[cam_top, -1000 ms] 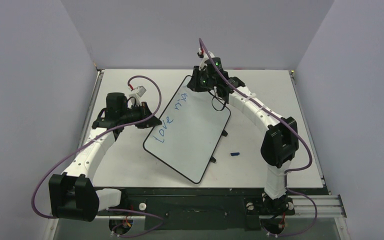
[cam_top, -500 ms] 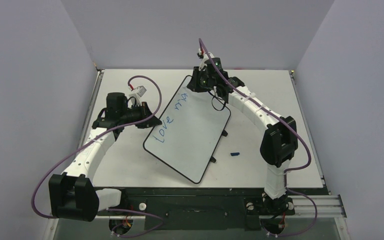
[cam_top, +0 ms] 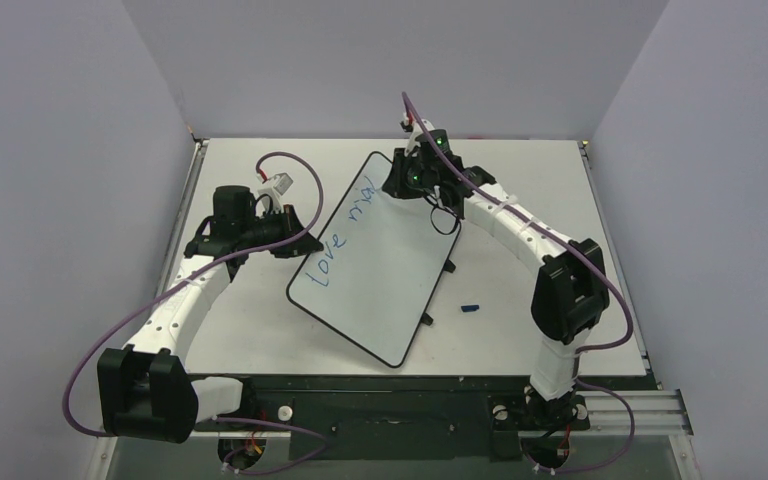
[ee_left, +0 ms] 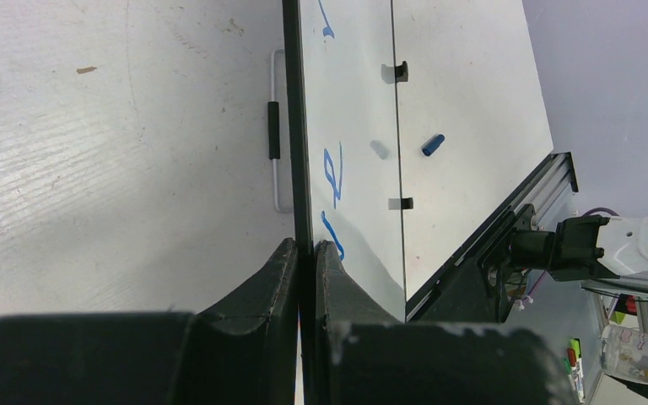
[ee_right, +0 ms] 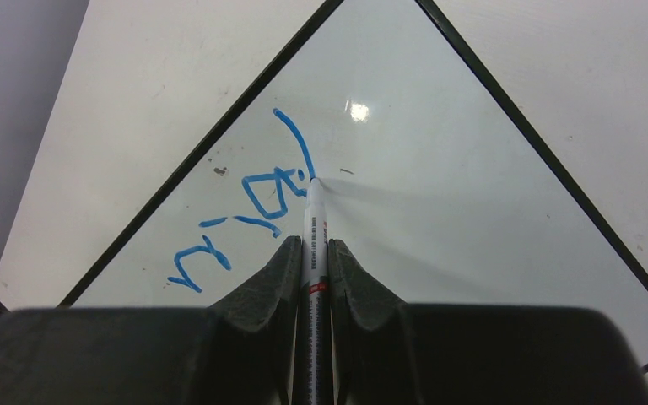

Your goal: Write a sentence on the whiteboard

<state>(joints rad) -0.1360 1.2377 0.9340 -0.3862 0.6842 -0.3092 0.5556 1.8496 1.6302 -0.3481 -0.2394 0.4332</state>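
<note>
Whiteboard (cam_top: pixel 385 285): askew, middle of the table (cam_top: pixel 520 180).
Sentence (cam_top: pixel 328 258): "love" written, second word begun near the far corner; you have the rest left.
Left fingers (ee_left: pixel 263 283): closed on the Whiteboard rim.
Right fingers (ee_right: pixel 267 278): gripping your marker (ee_right: pixel 313 232), tip touching.

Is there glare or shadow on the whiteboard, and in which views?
Right wrist view: a small bright glare spot on the whiteboard, and the marker casts a soft shadow to its right. Left wrist view: it faintly mirrors the blue cap. Top view: even light, no glare.

Overhead view and both close wrist views share the whiteboard (cam_top: pixel 390 285).
</note>
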